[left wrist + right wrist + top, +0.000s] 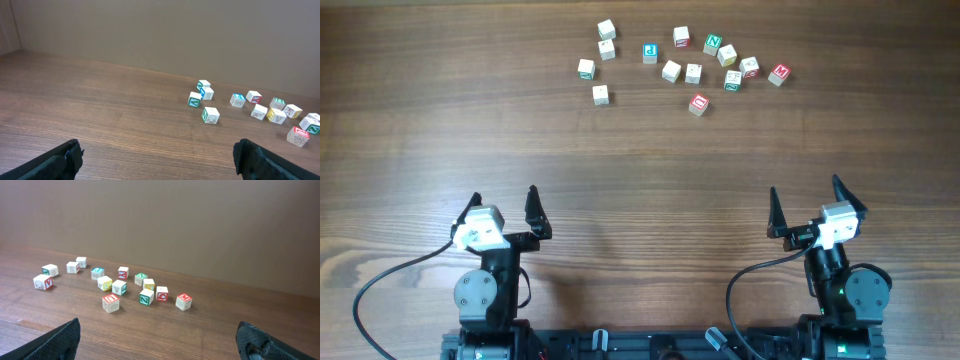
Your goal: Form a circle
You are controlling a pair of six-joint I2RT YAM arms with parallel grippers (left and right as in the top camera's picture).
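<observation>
Several small pale wooden letter cubes [671, 71] with red, green and blue prints lie loosely scattered at the far middle of the wooden table [470, 110]; they make no circle. Three of them [749, 67] sit close together at the right of the scatter. A red-printed cube [698, 104] lies nearest to me. My left gripper [504, 200] stands open and empty at the near left, far short of the cubes [210, 115]. At the near right my right gripper [806, 190] is open and empty too, with the cubes [110, 302] ahead of it.
Bare wood stretches between both grippers and the cubes. A plain wall [200, 225] rises behind the table's far edge. Black cables [380, 280] trail from the arm bases at the near edge.
</observation>
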